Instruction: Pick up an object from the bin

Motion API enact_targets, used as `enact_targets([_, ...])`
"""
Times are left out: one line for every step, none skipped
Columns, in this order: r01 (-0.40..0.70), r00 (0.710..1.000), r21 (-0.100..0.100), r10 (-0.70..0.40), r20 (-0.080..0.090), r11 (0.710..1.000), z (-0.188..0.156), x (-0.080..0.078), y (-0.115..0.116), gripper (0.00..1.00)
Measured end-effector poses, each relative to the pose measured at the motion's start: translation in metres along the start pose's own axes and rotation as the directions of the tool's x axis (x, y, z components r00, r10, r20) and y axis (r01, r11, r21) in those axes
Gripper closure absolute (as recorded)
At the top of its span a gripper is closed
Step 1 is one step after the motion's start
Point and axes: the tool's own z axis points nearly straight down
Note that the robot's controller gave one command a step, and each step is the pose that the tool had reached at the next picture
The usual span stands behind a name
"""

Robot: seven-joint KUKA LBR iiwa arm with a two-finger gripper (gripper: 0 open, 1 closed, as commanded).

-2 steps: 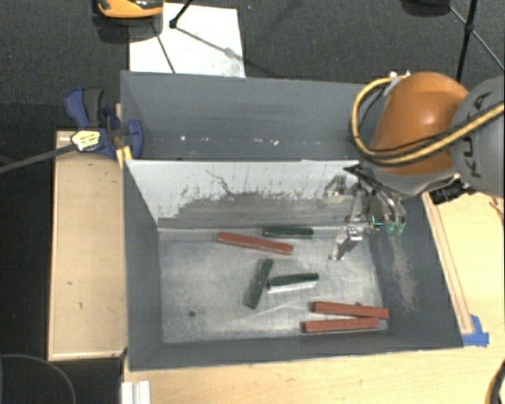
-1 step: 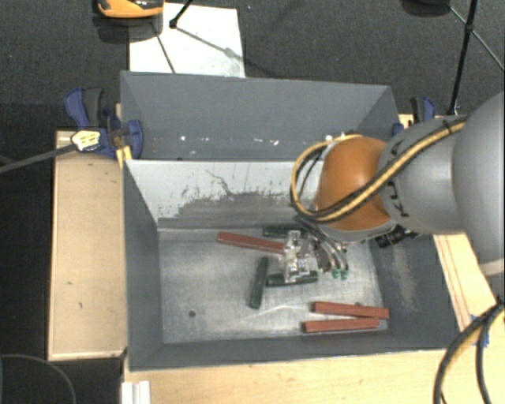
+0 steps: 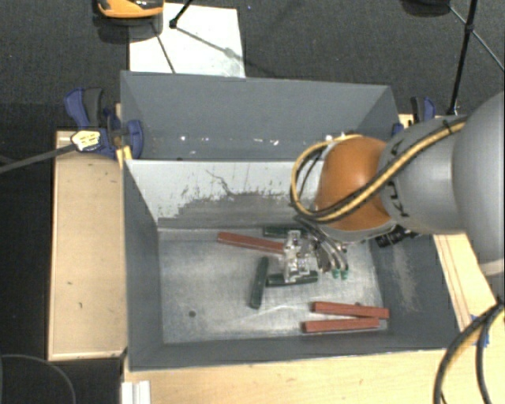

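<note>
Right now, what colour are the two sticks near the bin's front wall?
The two sticks are reddish brown, shown best in the camera view.

I'm looking down on a dark, speckled floor [image 3: 316, 39], carpet-like, and it spreads out behind and to the left of the bin [image 3: 252, 110]. A white sheet of paper [image 3: 213, 24] lies on it past the bin's far wall. Just beside it sits a yellow-orange object [image 3: 129, 8], cut off by the top edge. A black cable [image 3: 31, 161] trails in from the left, and a thinner one [image 3: 464, 55] drops down at top right. The light is even, with a distinct shadow line across the paper.
</note>
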Motion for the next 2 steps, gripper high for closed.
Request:
enact_targets([0.001,1.0,-0.002,-0.001,-0.001,1.0,-0.038,0.002,0.001,1.0])
enact_targets([0.006,1.0,-0.003,-0.006,0.001,1.0,-0.057,-0.004,0.003,0.0])
